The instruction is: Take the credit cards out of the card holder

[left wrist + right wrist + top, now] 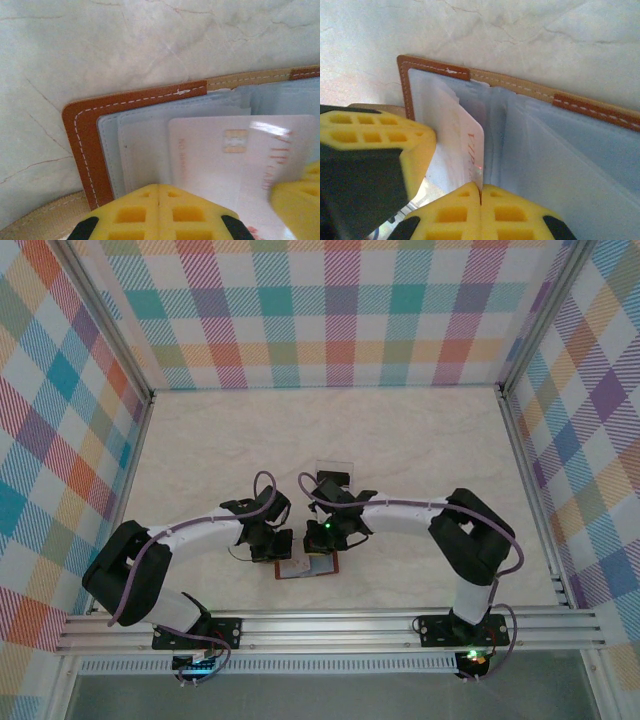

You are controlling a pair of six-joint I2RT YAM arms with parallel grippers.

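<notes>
The card holder (325, 566) lies open near the table's front edge, its reddish-brown leather border (82, 130) framing grey-blue pockets (560, 160). A pale credit card (210, 160) with a gold chip and red print sticks partly out of a pocket. My right gripper (480, 189) is shut on that card's edge (470, 135), which stands tilted up from the pockets. My left gripper (159, 189) is shut, its tips down on the holder's left pocket leaf; I cannot tell whether it pinches the leaf. Both grippers (275, 543) (322, 538) meet over the holder.
Another pale card (333, 467) lies flat on the table just beyond the right gripper. Plaid walls (340, 310) enclose the cream table on three sides. An aluminium rail (330, 625) runs along the near edge.
</notes>
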